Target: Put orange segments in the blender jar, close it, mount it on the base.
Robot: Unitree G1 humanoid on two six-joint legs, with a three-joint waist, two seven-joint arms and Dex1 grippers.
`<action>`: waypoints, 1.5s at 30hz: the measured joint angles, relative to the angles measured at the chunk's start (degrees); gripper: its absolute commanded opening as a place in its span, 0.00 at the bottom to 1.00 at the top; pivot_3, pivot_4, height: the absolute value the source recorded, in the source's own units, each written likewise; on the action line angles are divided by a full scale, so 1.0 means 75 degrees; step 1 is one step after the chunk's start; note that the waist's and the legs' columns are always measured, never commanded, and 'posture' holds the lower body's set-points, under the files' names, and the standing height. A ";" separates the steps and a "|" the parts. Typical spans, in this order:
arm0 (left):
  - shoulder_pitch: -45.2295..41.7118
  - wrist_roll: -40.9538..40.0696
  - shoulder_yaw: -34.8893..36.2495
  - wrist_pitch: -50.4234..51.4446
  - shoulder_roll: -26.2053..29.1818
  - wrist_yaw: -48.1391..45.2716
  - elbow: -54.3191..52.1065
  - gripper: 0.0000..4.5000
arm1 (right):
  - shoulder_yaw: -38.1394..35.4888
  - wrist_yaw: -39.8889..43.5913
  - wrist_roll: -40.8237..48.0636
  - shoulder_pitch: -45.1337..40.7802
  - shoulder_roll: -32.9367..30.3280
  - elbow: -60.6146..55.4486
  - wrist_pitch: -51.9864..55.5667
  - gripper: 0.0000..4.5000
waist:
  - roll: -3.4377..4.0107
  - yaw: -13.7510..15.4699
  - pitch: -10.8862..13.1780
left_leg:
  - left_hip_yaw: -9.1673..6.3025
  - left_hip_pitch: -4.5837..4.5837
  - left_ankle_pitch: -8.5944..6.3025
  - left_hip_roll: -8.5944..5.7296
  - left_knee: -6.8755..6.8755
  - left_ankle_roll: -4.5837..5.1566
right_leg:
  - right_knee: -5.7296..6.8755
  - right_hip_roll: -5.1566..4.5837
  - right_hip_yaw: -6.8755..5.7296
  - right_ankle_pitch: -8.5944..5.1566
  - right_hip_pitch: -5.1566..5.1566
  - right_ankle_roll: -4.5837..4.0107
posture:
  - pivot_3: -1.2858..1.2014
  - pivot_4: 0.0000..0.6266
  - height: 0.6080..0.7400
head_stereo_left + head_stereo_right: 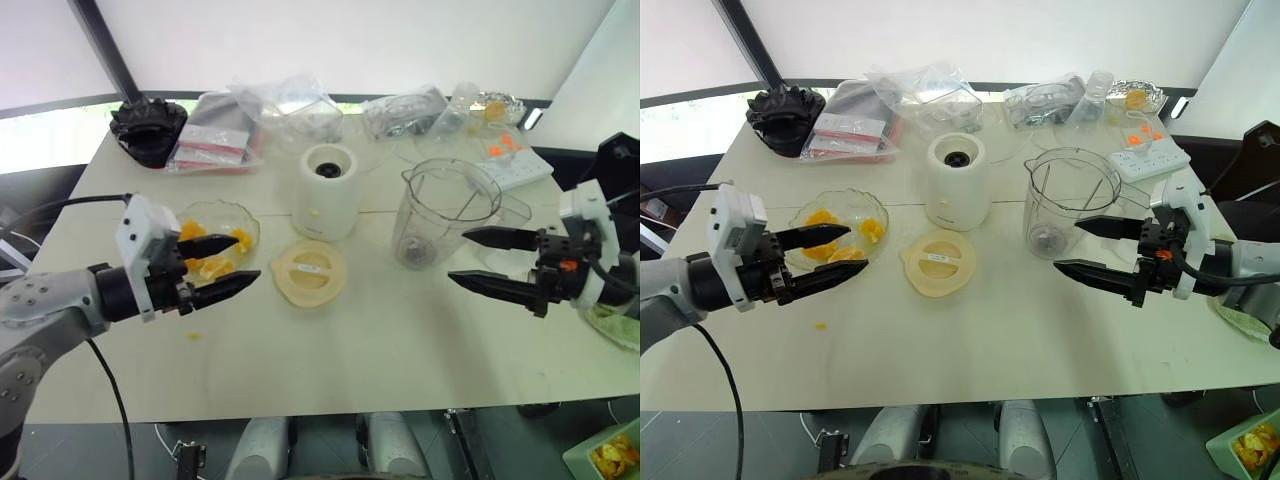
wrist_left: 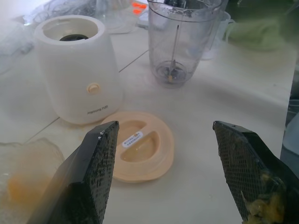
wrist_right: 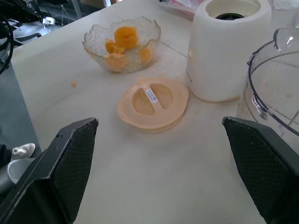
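Reading "Joyoung" in grey lettering, the base (image 2: 77, 70) faces forward.

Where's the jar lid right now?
The lid lies flat on the table in the head views, just in front of the base, between the bowl on its left and the jar on its right.

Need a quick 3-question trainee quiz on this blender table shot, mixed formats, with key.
1. True or false: the flat cream-yellow round lid sits on the tall clear plastic blender jar.
2. Where are the glossy orange segments? A) shallow glass bowl B) jar C) squat white cylindrical base
3. Fill in: both the left gripper and the right gripper are ___.

Key: 1 false, it lies on the table; 2 A; 3 open.
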 measured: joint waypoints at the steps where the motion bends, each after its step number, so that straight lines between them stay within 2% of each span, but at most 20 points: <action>1: 0.0000 0.0005 -0.0001 -0.0020 0.0000 0.0007 0.0000 0.74 | 0.0000 0.0000 0.0000 -0.0001 0.0000 0.0000 0.0012 0.99 | 0.0000 0.0000 0.0000 | 0.0000 0.0000 0.0000 0.0000 0.0000 0.0000 | 0.0000 0.0000 0.0000 0.0000 0.0000 0.0000 | 0.52 0.24 1.00; 16: -0.0048 0.0156 -0.0312 -0.0100 0.0055 0.0114 0.0067 0.74 | 0.0000 -0.0077 -0.0002 -0.0036 0.0000 -0.0010 0.0149 0.99 | 0.0000 0.0000 0.0000 | 0.0001 0.0000 0.0000 0.0000 0.0000 0.0000 | 0.0000 0.0000 0.0000 0.0000 0.0000 0.0000 | 0.52 0.24 1.00; 31: -0.0695 0.0618 -0.0731 0.0009 0.0201 0.0592 0.0608 0.74 | 0.0004 -0.0197 -0.0013 -0.0107 0.0032 -0.0037 0.0179 0.99 | -0.0002 -0.0005 0.0001 | 0.0001 0.0000 0.0000 -0.0002 0.0000 0.0000 | 0.0001 0.0003 -0.0001 0.0001 -0.0001 0.0001 | 0.52 0.24 1.00; 34: -0.0822 0.1117 -0.1098 0.0074 0.0714 0.0505 0.1039 0.74 | 0.0004 -0.0243 -0.0059 -0.0071 0.0035 -0.0054 0.0180 0.99 | 0.0000 -0.0007 0.0001 | 0.0003 0.0001 0.0000 -0.0003 0.0000 0.0000 | 0.0004 0.0004 -0.0001 0.0001 -0.0001 0.0001 | 0.52 0.24 1.00; 38: -0.1787 0.1856 -0.1851 0.0179 0.1072 0.0297 0.2332 0.74 | 0.0075 -0.0285 -0.0103 -0.0081 0.0037 -0.0106 0.0180 0.99 | -0.0004 0.0003 0.0003 | 0.0016 -0.0003 0.0000 -0.0007 0.0002 0.0000 | 0.0000 0.0007 -0.0006 0.0002 0.0000 -0.0001 | 0.52 0.24 1.00; 41: -0.2630 0.2562 -0.2868 0.0214 0.1541 -0.0284 0.3216 0.74 | 0.0188 -0.0289 -0.0152 -0.0152 0.0037 -0.0097 0.0179 0.99 | -0.0006 -0.0013 0.0004 | 0.0032 -0.0009 0.0000 -0.0013 -0.0001 0.0000 | -0.0001 0.0007 -0.0003 0.0002 -0.0010 0.0000 | 0.52 0.24 1.00; 43: -0.3768 0.3202 -0.3828 0.0225 0.1486 -0.0763 0.4219 0.74 | 0.0340 -0.0292 -0.0174 -0.0265 0.0041 -0.0064 0.0179 0.99 | -0.0010 0.0009 0.0007 | 0.0029 -0.0011 0.0000 -0.0019 -0.0001 0.0000 | 0.0002 0.0011 -0.0007 0.0003 -0.0012 0.0001 | 0.52 0.24 1.00; 45: -0.4435 0.3736 -0.4362 0.0199 0.1405 -0.1094 0.4984 0.74 | 0.0396 -0.0290 -0.0174 -0.0338 0.0041 -0.0063 0.0180 0.99 | -0.0010 -0.0009 0.0007 | 0.0030 -0.0010 0.0000 -0.0018 -0.0001 0.0000 | 0.0004 0.0011 -0.0006 0.0004 -0.0012 0.0002 | 0.52 0.24 1.00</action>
